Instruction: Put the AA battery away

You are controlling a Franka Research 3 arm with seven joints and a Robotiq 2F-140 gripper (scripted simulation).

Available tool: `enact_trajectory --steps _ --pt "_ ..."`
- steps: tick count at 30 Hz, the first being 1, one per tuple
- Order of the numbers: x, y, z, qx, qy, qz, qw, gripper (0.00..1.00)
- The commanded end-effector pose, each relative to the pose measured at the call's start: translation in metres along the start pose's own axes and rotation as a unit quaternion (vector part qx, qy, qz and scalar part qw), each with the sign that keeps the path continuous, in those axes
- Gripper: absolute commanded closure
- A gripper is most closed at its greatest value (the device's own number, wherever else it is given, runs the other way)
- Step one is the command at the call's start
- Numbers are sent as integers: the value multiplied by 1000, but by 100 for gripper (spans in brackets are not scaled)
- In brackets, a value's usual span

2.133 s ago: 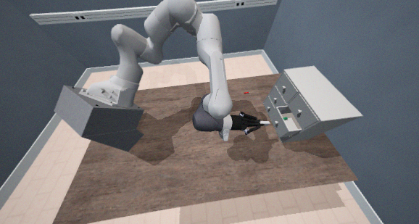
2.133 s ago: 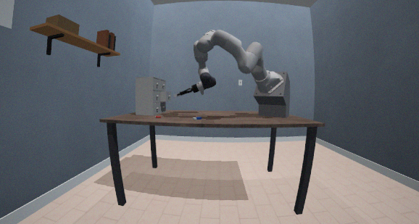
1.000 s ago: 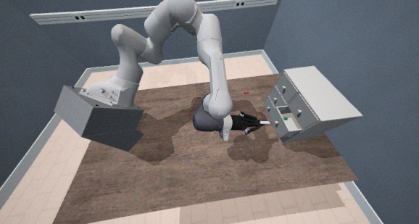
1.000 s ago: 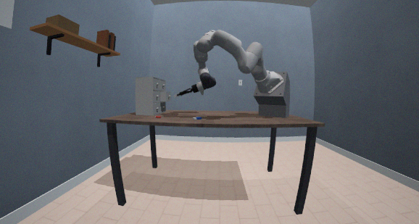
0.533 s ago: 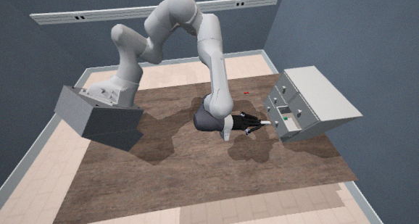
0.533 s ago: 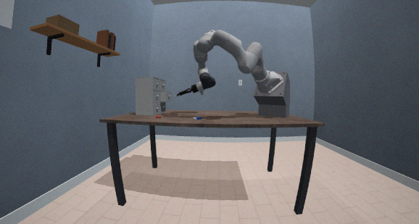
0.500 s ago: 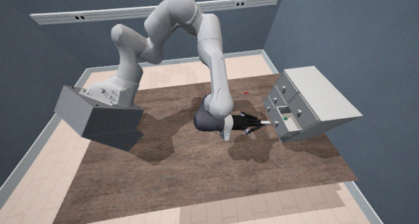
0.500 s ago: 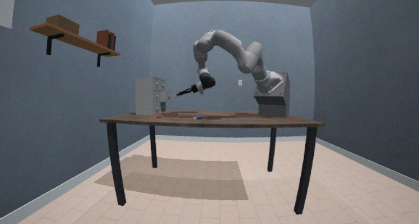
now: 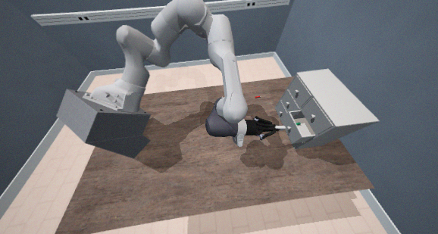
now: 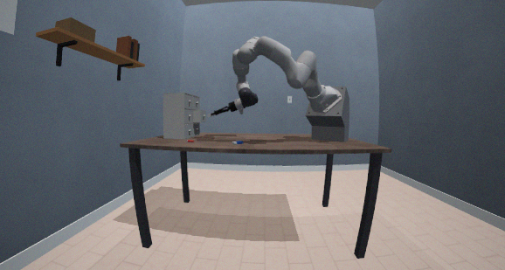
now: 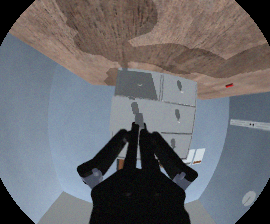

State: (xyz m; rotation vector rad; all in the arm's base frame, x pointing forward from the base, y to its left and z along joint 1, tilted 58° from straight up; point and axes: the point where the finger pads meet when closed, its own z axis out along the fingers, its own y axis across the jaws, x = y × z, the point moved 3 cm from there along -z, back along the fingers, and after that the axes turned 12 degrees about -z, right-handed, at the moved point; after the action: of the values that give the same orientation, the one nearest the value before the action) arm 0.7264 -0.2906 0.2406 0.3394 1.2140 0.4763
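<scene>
The grey chest (image 9: 322, 104) stands upright at the right end of the table, with one drawer (image 9: 301, 125) of its middle row pulled out. A small green object (image 9: 298, 123) lies inside that open drawer. My gripper (image 9: 282, 128) is shut on the AA battery and points level at the drawer's front, its fingertips right at the front panel by the knob. In the exterior view the gripper (image 10: 215, 113) is just off the protruding drawer (image 10: 199, 115). In the wrist view the shut fingers (image 11: 138, 123) point at the chest.
A small red object (image 9: 258, 97) lies on the table behind the arm, also visible in the exterior view (image 10: 190, 140). A small blue object (image 10: 237, 142) lies near the table's middle. The robot's base block (image 9: 102, 120) stands at the left end.
</scene>
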Motion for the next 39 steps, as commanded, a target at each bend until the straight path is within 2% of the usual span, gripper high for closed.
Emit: enact_trajectory --steps 1,39 --pt "1 0 6 2 2 6 1000 90" --pt "-17 -5 58 2 2 6 1000 90"
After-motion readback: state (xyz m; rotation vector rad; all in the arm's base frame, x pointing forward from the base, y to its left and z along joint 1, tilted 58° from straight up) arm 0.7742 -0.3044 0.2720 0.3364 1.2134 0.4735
